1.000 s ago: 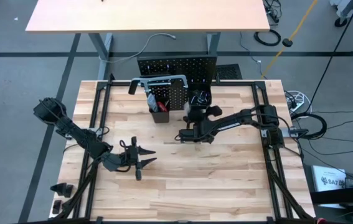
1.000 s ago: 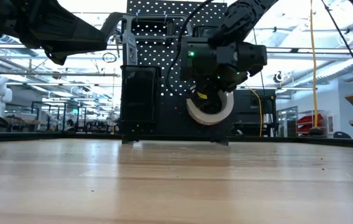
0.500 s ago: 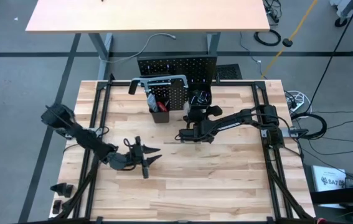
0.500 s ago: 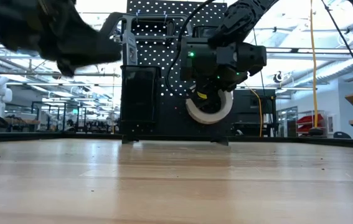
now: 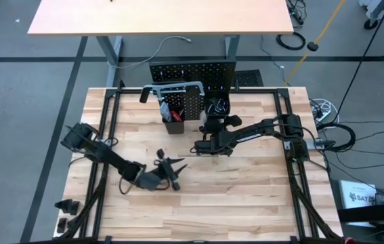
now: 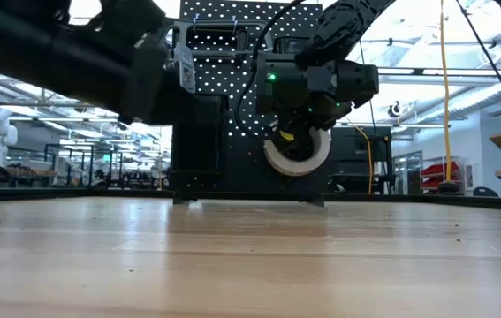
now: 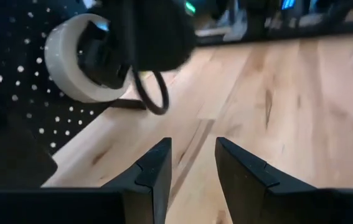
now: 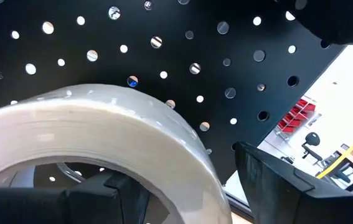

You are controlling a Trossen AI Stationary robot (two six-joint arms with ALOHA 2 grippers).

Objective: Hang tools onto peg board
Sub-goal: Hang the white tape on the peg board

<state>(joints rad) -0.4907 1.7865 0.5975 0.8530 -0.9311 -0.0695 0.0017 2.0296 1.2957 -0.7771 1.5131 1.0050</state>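
Between our right fingers: the white tape roll (image 6: pixel 298 155), clamped by the right end effector (image 5: pixel 200 147) just in front of the peg board (image 6: pixel 241 97); one dark finger (image 8: pixel 282 177) shows beside the roll's rim in the right wrist view.
Right end effector, position: raised off the desk (image 5: pixel 246 196), a little forward of the peg board's foot, with its arm reaching in from the desk's right side.
Tape roll, attitude: upright, its open face turned toward the low camera; whether it touches the board we cannot tell.
Left end effector (image 5: pixel 173 169): empty, its two fingers (image 7: pixel 154 174) spread with a clear gap between them.
Left end effector, position: over the middle of the desk, nearer the front than the right one, well apart from the peg board; our left wrist view looks across at the tape roll (image 7: pixel 76 59) and the right end effector holding it.
Peg board: stands upright at the desk's back edge, black and perforated.
On the peg board: a grey hacksaw (image 5: pixel 171 89) across its upper left, and a black bin (image 5: pixel 173 125) below it with a red-handled tool (image 5: pixel 168 114) inside.
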